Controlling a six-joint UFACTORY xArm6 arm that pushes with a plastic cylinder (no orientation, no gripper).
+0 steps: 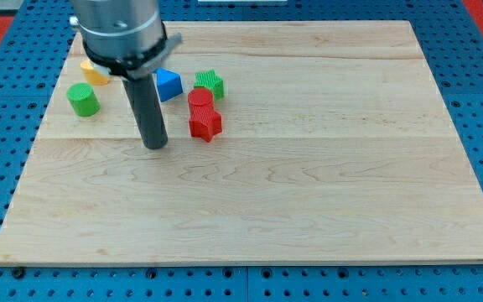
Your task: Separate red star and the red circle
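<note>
The red star (205, 124) lies on the wooden board (309, 168) left of centre. The red circle (199, 99) sits just above it, touching it. My tip (154, 144) rests on the board to the left of the red star, a short gap away, slightly lower than it in the view. The dark rod rises from the tip toward the view's top left.
A green star (210, 83) sits just above and right of the red circle. A blue block (168, 85) lies left of it, partly behind the rod. A green cylinder (82, 99) and a yellow block (94, 72) are at the board's upper left.
</note>
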